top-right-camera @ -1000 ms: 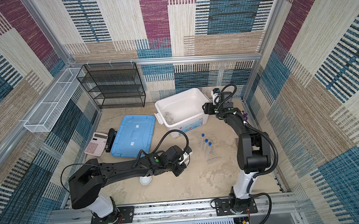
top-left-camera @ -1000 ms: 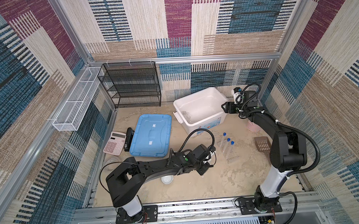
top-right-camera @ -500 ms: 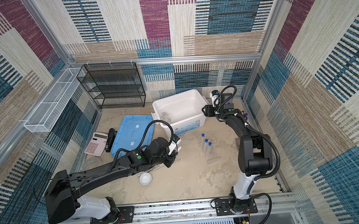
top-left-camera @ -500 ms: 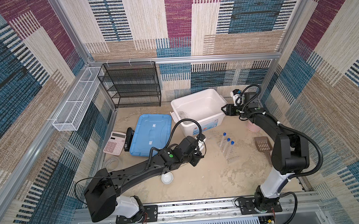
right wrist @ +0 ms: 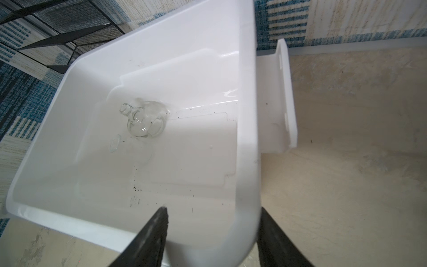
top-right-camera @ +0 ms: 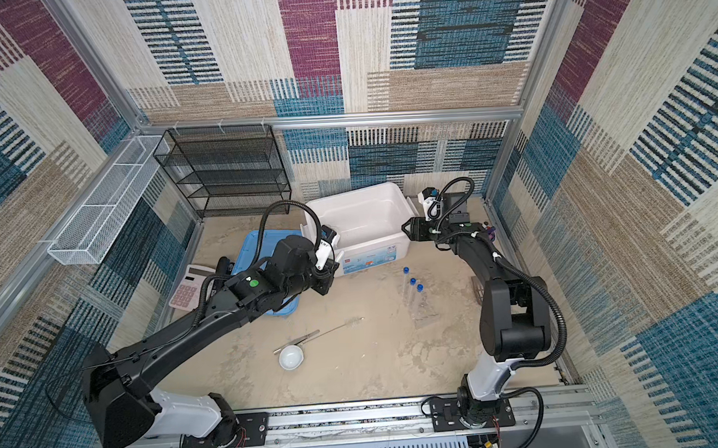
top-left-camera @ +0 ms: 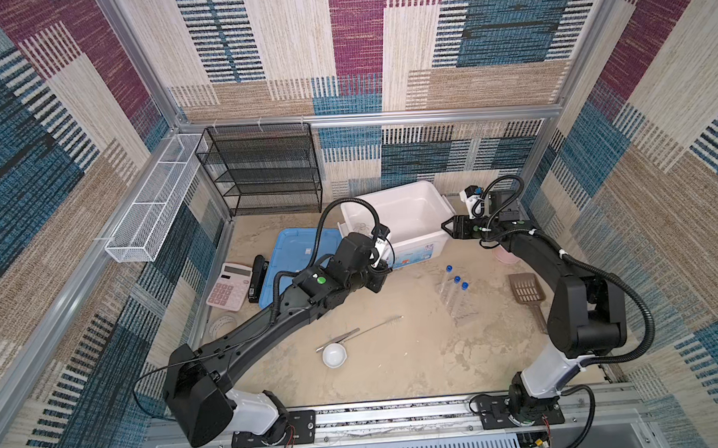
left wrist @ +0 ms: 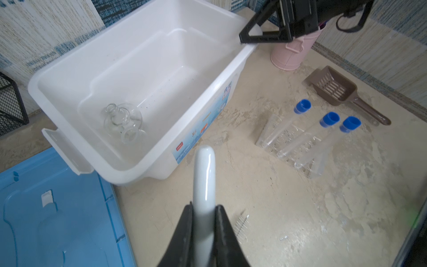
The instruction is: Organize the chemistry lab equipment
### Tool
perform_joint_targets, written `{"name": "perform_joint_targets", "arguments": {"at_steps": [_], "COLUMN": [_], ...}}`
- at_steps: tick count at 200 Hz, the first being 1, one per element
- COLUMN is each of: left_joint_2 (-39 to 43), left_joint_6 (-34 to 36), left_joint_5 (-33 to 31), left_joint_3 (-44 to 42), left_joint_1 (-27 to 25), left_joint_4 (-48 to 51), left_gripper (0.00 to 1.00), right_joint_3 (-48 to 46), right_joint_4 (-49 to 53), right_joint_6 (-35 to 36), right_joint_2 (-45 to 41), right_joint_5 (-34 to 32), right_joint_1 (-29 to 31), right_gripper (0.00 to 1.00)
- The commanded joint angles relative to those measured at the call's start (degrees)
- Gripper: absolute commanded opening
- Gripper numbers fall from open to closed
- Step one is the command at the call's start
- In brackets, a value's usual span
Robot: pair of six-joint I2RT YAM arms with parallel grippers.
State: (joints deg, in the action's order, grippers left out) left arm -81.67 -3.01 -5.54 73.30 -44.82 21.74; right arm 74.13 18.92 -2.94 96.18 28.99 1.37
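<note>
Chemistry lab equipment lies partly in the bin and partly out on the tabletop. The left fingers (left wrist: 184, 231) are clamped on a white glazed rod (left wrist: 204, 175). The rod sticks straight out past their tips, with its rounded end toward the near wall of the white bin (top-left-camera: 415, 214). That hand is held above the tabletop (top-left-camera: 397, 369) just in front of the bin, beside the blue lid (top-left-camera: 300, 244).

The right fingers (right wrist: 150, 235) stand wide apart astride a corner of the bin, one inside the wall and one outside. Whether they actually pinch the wall cannot be told.

On the bin's floor a clear flask (left wrist: 116, 116) and a small beaker (left wrist: 132, 136) lie touching each other.

Outside the bin, three blue-capped test tubes (left wrist: 305, 136) lie side by side across a clear rack (left wrist: 309, 170) that is flat on the tabletop. The brown scoop (left wrist: 332, 85) is near them, and a pink cup (left wrist: 291, 53) stands by the bin's far corner.

Nearer the robot's base, the white dish (top-left-camera: 334, 355) sits upright. The tweezers (top-left-camera: 338, 339) are just beside it, and the wire brush (top-left-camera: 374, 325) lies right next to the tweezers.
</note>
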Motion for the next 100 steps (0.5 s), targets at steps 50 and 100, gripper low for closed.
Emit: {"name": "perform_joint_targets", "arguments": {"at_steps": [50,100], "left_joint_2": [-16.0,-29.9], "left_joint_6": [6.1,7.7], "left_joint_5": [7.5,14.3], "left_joint_3": [20.5,35.8], "left_joint_1": [6.2,10.0], "left_joint_4": [4.3,8.9], "left_gripper": [0.07,0.07], "right_joint_3": [-0.5,-0.5], "right_joint_4": [-0.2,-0.1], "right_joint_6": [-1.0,-0.9], "right_joint_2": [-2.7,-2.4], "right_joint_5": [3.3,2.7], "right_joint_1": [0.1,0.1], "right_gripper": [0.65,0.66]}}
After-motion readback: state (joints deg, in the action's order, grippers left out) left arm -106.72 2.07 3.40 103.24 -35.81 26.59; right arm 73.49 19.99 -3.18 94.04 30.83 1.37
